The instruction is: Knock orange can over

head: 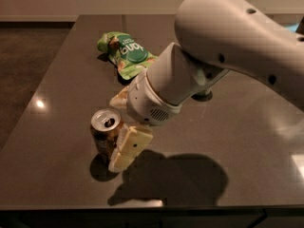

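Observation:
The orange can (104,136) stands upright on the dark table (228,127), front left, with its silver top and pull-tab hole showing. My gripper (127,148) hangs from the big white arm (213,56) and sits right against the can's right side, low near the table. The cream fingers (133,144) appear to touch the can. The can's right side is partly hidden behind them.
A green snack bag (124,52) lies at the back of the table, behind the arm. The table's front edge (142,208) runs just below the can. The floor drops away on the left.

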`<control>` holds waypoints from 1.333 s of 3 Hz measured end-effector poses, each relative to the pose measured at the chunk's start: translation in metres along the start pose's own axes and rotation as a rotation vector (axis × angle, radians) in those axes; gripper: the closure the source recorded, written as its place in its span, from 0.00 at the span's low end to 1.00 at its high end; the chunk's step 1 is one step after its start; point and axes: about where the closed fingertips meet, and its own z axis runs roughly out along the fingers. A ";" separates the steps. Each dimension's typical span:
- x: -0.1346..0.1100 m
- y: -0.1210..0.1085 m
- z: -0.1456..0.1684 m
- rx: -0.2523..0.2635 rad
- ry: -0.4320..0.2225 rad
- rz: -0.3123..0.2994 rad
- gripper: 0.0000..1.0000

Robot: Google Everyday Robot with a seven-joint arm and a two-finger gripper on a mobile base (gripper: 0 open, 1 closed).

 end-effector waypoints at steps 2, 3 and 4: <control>-0.012 0.001 -0.003 -0.029 -0.034 0.002 0.72; -0.007 -0.006 -0.016 -0.017 0.010 0.025 0.96; 0.006 -0.020 -0.036 0.009 0.095 0.067 1.00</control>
